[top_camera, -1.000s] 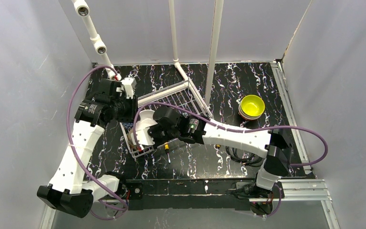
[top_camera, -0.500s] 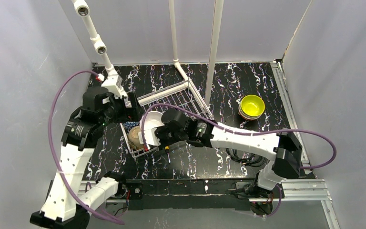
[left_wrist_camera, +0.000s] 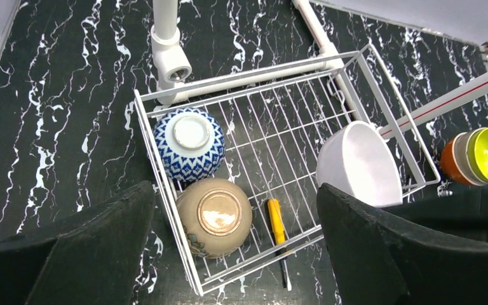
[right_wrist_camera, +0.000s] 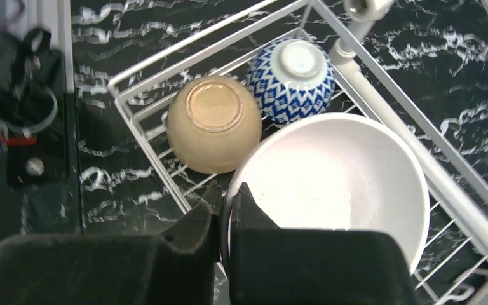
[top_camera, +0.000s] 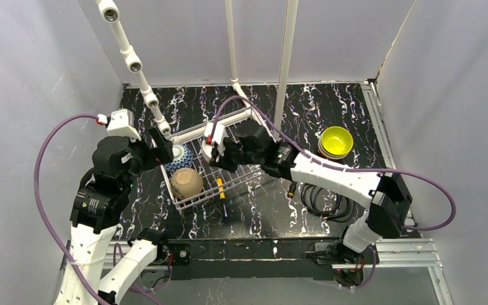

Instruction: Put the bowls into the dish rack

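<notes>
The white wire dish rack (top_camera: 194,202) stands at the table's middle left. Upside down in its left end lie a blue-white bowl (left_wrist_camera: 189,143) and a tan bowl (left_wrist_camera: 215,216). Above and left of them, apart from both, my left gripper (left_wrist_camera: 235,190) hangs open and empty. My right gripper (right_wrist_camera: 227,194) is shut on the rim of a white bowl (right_wrist_camera: 337,178), holding it tilted over the rack's floor beside the other two. A yellow-green bowl (top_camera: 335,141) tops a stack with an orange bowl (left_wrist_camera: 452,159) right of the rack.
A yellow-handled screwdriver (left_wrist_camera: 276,222) lies on the table, partly under the rack's front rim. White pipes (top_camera: 149,98) rise behind and beside the rack. A coiled black cable (top_camera: 321,203) and an orange-handled tool (top_camera: 291,189) lie right of the rack.
My left gripper has opened and drawn back up and left, leaving the tan bowl upside down in the rack. My right arm has carried the white bowl farther back over the rack.
</notes>
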